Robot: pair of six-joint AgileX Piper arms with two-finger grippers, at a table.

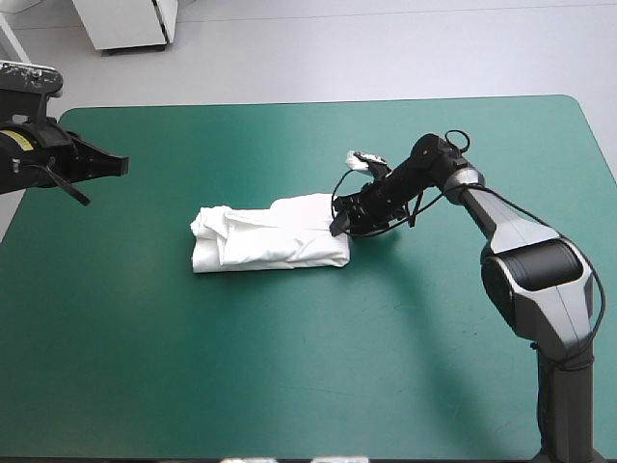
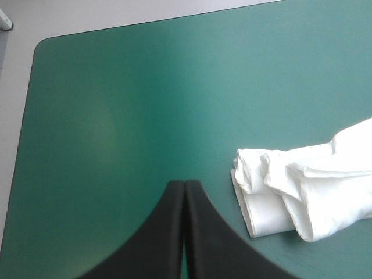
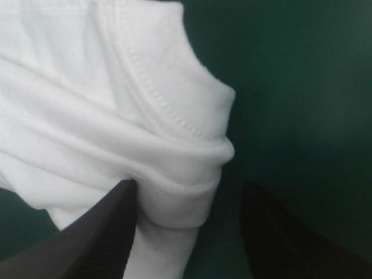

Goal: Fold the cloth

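Observation:
The white T-shirt [image 1: 270, 235] lies as a folded oblong bundle in the middle of the teal-green table. My right gripper [image 1: 343, 220] is low at the bundle's right end, open, with a stitched corner of the T-shirt [image 3: 174, 145] between its black fingers [image 3: 102, 232]. My left gripper [image 1: 120, 166] hangs raised over the table's far left, well away from the bundle. In the left wrist view that left gripper [image 2: 184, 189] is shut with nothing in it, and the T-shirt [image 2: 302, 192] lies ahead of it and off to one side.
Bare teal-green cover [image 1: 289, 367] surrounds the bundle on every side. The table's far rounded corner [image 2: 43, 43] shows in the left wrist view, with pale floor beyond it.

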